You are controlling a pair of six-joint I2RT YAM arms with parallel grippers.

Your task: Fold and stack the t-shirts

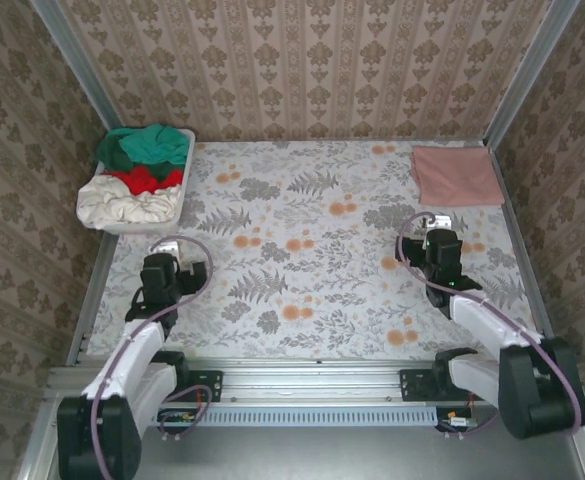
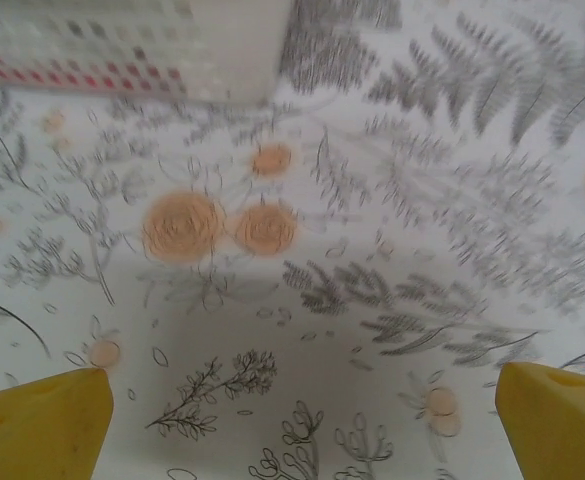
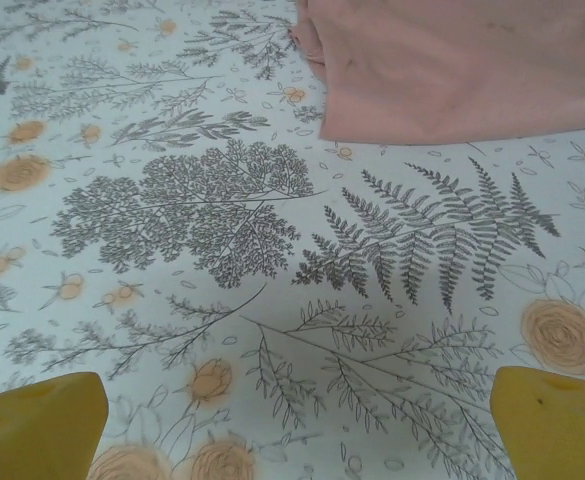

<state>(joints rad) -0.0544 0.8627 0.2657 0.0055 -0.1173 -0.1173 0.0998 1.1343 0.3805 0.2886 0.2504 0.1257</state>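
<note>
Item: pink t-shirt (image 3: 452,60), folded, lying ahead of our right gripper (image 3: 294,425), fingers spread, empty.
Item: unfolded t-shirts (image 1: 142,178) in basket (image 2: 122,50), ahead of our left gripper (image 2: 292,430), also spread, empty.
We judge one shirt done; next: reach in, pinch another.

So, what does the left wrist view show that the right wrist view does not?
Left wrist: a corner of the white basket at the top left. Right wrist: the folded pink t-shirt at the top. Both: the flowered table cover and a pair of open yellow fingers, the left hand and the right hand, holding nothing.
</note>
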